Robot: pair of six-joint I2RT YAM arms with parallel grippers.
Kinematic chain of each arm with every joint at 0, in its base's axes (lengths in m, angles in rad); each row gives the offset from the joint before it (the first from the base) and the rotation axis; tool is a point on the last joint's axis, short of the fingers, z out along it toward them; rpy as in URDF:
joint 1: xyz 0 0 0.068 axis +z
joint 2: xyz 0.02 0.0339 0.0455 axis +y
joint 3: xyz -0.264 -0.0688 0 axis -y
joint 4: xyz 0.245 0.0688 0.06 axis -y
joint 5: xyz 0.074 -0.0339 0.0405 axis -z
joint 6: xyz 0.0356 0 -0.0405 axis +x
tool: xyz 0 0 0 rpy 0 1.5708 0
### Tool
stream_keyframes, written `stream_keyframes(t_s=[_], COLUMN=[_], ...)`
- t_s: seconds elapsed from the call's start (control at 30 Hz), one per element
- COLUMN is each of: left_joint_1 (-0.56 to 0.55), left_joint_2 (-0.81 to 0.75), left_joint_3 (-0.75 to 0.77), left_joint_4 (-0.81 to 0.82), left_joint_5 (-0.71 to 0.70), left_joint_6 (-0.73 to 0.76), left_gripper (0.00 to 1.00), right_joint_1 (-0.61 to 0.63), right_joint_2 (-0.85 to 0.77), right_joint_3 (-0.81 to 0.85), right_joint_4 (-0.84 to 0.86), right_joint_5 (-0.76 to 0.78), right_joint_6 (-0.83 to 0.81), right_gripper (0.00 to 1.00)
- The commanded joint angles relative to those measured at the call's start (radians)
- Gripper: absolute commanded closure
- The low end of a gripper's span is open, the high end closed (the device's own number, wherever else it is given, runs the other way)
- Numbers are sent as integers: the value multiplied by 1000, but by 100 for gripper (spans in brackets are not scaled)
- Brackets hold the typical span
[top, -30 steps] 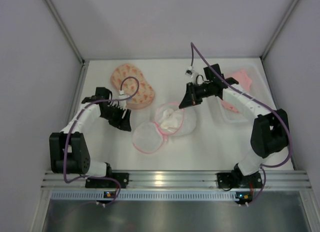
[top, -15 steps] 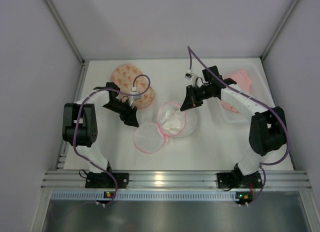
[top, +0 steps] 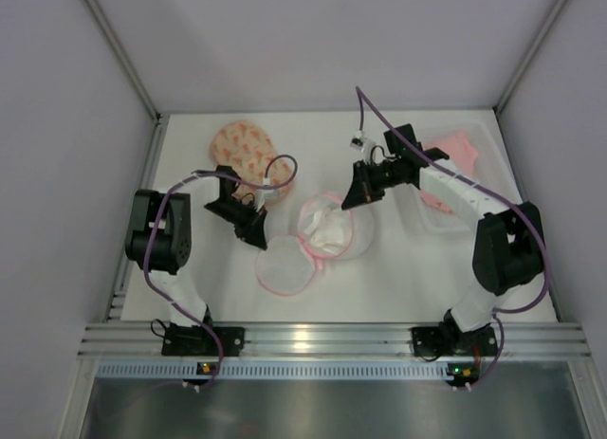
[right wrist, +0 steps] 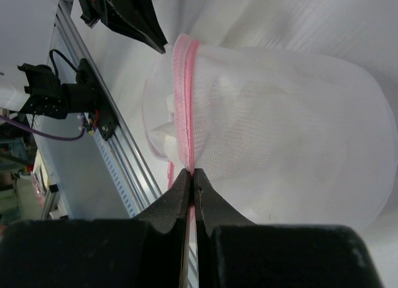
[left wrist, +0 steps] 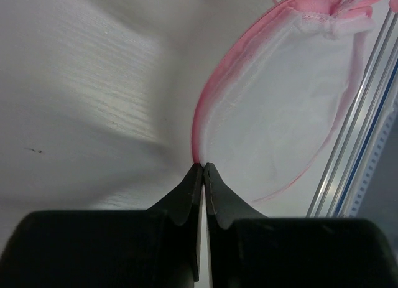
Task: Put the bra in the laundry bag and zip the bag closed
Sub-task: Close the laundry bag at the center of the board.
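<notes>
White mesh pouch (top: 327,232) with a pink rim sits mid-table, split open. The flat half lies toward the near edge and the domed half stands up behind it. Something white is bunched inside the dome.

Left gripper (left wrist: 202,168) is down at the left edge of the flat half. Its fingers are closed to a hairline. The pink rim runs straight into the tips, so it reads as pinched on that rim.

Right gripper (right wrist: 191,173) is at the far right side of the dome. Its fingers are pressed together, with the pink rim band caught between the tips.

A salmon-pink cloth lies in the clear plastic tray (top: 424,223) at the far right of the table, behind the right arm. Neither gripper touches it.

A peach item with a red-orange print lies flat at the far left of the table (top: 398,268). It is just behind the left arm's wrist and apart from the pouch. The left arm's cable partly covers its near lobe.
</notes>
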Motion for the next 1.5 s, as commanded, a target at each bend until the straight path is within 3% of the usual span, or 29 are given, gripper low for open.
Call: stream_keyframes(t_s=[0.0,0.03,0.23,0.33,0.5,0.73,0.8,0.93,1.03,1.17,1.27,1.33,1.37,1.47], left_joint_1=[1,0,0,0,0,44,46,46,14,-58,-118,-140,-147,-181], left_joint_2=[-51,-53,-54,-112,-109,-42,-56,-20,13,50,70,79,92,99], left_joint_3=[-7,2,144,181,344,534,610,751,784,778,802,819,827,847], left_joint_4=[-9,-17,-185,-186,-199,-327,-324,-314,-314,-316,-316,-316,-316,-299], left_joint_5=[26,31,196,215,178,80,13,43,95,113,95,84,77,22], left_joint_6=[-52,-77,-116,-233,-627,-881,-882,-914,-914,-910,-908,-911,-920,-976], left_gripper=[94,100,100,100,100,100,100,100,100,100,100,100,100,100], right_joint_1=[-14,-20,-19,-9,6,11,12,75,225,336,331,281,252,103], right_joint_2=[-58,-61,-58,-64,-120,-271,-308,-302,-270,-189,-149,-204,-231,-302], right_joint_3=[21,33,19,-25,-142,-230,-275,-324,-333,-282,-229,-247,-255,-239], right_joint_4=[43,40,9,20,190,338,414,456,520,626,632,626,621,488], right_joint_5=[-23,-20,18,10,-62,3,-6,-14,32,46,-3,-23,-31,-95], right_joint_6=[-11,-13,-42,-53,39,103,192,251,287,382,407,406,404,339], right_gripper=[100,100,100,100,100,100,100,100,100,84,68,59,48,41])
